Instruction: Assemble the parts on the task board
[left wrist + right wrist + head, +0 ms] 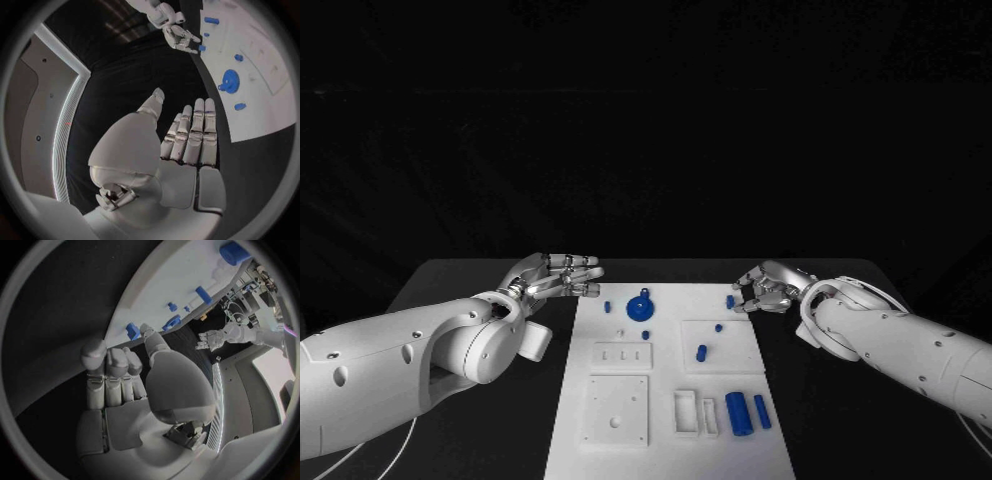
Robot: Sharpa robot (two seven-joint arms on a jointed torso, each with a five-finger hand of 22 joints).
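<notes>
The white task board (664, 452) lies in the middle of the black table. On its far part sit a round blue disc part (639, 306) (229, 81) and a small blue part (609, 305) (240, 106). My left hand (560, 275) (187, 135) hovers by the board's far left corner, fingers stretched out and holding nothing. My right hand (769, 288) (119, 375) is at the far right edge with its fingers curled in and nothing seen in them. A small blue part (730, 299) (132, 331) lies on the board just beyond its thumb tip.
Two blue cylinders (736, 412) (762, 410) lie at the board's near right beside a white holder (687, 412). Small blue pieces (701, 352) (718, 327) sit on a raised white block. Raised white plates (622, 357) (617, 408) fill the near left. Bare black table flanks the board.
</notes>
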